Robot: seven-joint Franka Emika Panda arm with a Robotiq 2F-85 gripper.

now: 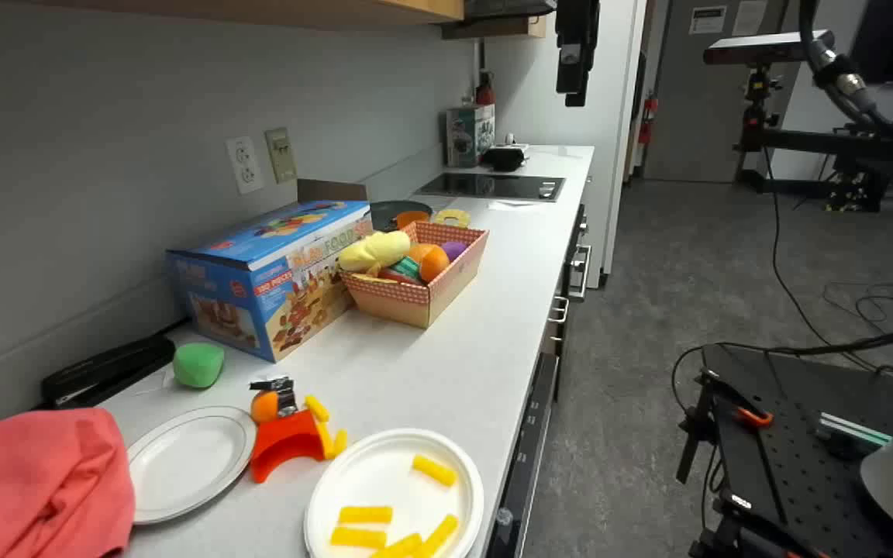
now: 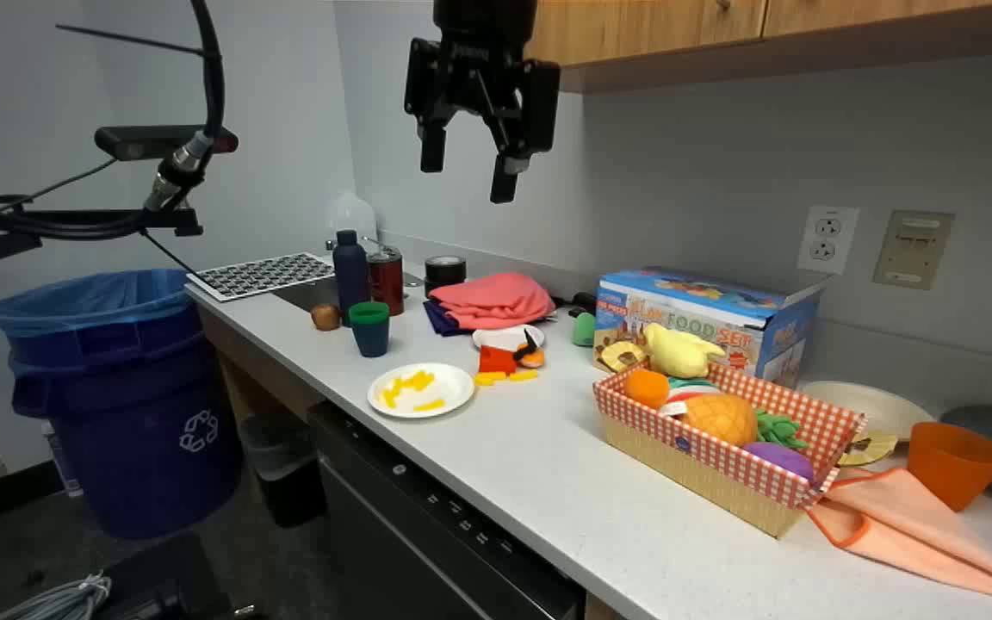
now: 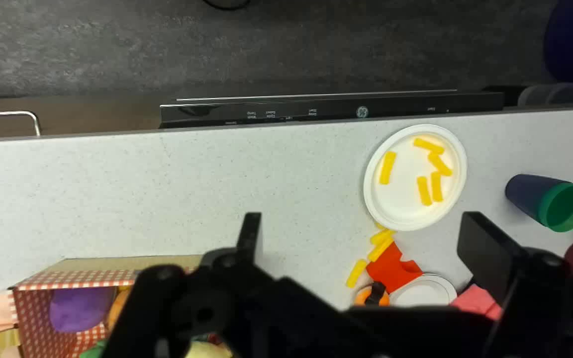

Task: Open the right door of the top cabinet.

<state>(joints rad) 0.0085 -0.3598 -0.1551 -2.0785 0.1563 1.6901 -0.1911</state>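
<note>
Gripper (image 2: 468, 182) points down, fingertips (image 2: 504, 186) well above the counter (image 2: 530, 465), wrist (image 2: 484, 19) cut off by frame top. Jaws wide, counter visible through the gap in wrist view. Cabinet (image 2: 660, 26) is on the wall (image 2: 720, 155), upper right in an exterior view; bottom strips of two doors (image 2: 858, 12) meet at a seam, look closed as far as shown. Gripper partly covers its left end there. In an exterior view its wooden bottom (image 1: 338, 11) and the gripper show clearly apart. Tips sit lower in frame than cabinet bottom in both exterior views. Wrist cam faces down: plate (image 3: 401, 195) beyond the fingertips, basket (image 3: 82, 280) near the finger (image 3: 250, 236) at picture left.
</note>
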